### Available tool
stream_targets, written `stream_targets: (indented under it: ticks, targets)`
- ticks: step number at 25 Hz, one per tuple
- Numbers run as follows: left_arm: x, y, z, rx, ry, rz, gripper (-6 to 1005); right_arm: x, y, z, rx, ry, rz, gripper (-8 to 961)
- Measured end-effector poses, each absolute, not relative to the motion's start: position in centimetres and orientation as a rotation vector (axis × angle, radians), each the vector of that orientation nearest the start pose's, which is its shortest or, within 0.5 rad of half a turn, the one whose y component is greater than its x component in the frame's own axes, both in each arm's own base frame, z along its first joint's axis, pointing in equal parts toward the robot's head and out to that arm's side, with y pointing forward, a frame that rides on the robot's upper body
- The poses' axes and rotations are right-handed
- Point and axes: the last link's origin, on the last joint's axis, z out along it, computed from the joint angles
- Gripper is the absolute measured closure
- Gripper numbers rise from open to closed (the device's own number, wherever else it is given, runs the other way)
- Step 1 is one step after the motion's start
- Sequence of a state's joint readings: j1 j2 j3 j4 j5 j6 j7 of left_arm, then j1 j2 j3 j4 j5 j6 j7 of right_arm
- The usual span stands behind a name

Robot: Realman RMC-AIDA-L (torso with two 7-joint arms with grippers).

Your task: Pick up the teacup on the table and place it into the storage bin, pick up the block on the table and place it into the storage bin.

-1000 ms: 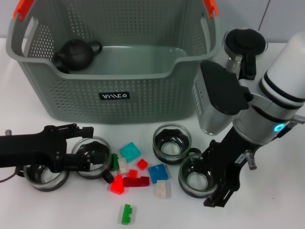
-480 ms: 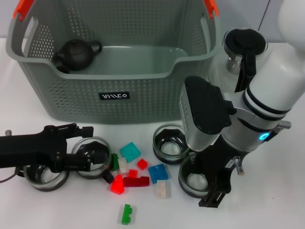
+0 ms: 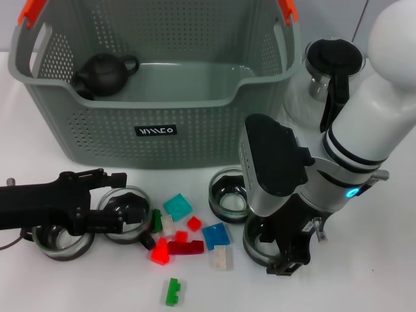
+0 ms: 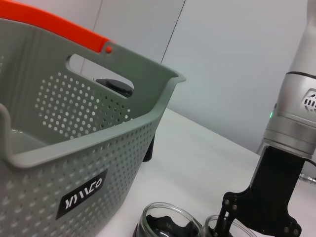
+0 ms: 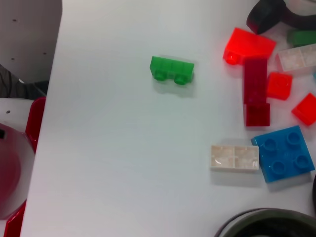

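Green block [image 3: 172, 292] is lying nearest, w/ more blocks just behind. R gripper [image 3: 286, 255] is sitting low over a glass teacup [image 3: 260, 246] at front right, grip can't be told. L gripper [image 3: 123, 207] is open over another teacup [image 3: 130, 208]. Storage bin [image 3: 156, 130] is sitting behind, black teapot [image 3: 104, 73] inside.

Perforated matt plastic storage bin [image 3: 156, 123], clear glossy glass teacups [image 3: 234, 194], translucent shiny plastic blocks [image 5: 172, 69], smooth white table [image 5: 123, 163]
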State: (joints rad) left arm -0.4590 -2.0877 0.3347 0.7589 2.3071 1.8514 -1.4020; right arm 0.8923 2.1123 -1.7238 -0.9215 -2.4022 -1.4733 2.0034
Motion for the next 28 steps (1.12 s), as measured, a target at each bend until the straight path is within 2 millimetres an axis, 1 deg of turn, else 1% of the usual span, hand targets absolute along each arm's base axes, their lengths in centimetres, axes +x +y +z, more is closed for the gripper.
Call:
stream_targets:
  ticks: [4,15,20,24,28]
  targets:
    - [-30.2,27.6,3.3,-2.734,-0.813,-0.709,79,14.2,33.4,-10.1,-3.148,-0.098,-0.866,405]
    - [-30.2,27.6,3.3,-2.729,-0.814,-0.704,79,14.1,33.2,-9.9,-3.159,-0.095,-0.874,656]
    - [-30.2,27.5,3.3,-2.733,-0.816,-0.708,79,13.3,32.7,-9.5,-3.188,-0.096,-0.844,878]
    - [-30.4,27.2,3.4,-2.732,-0.827,-0.710,79,12.1,31.9,-8.4,-3.232,-0.077,-0.818,890]
    - [-30.3,27.1,3.5,-2.737,-0.827,-0.716,79,10.8,31.3,-6.8,-3.272,-0.026,-0.782,892]
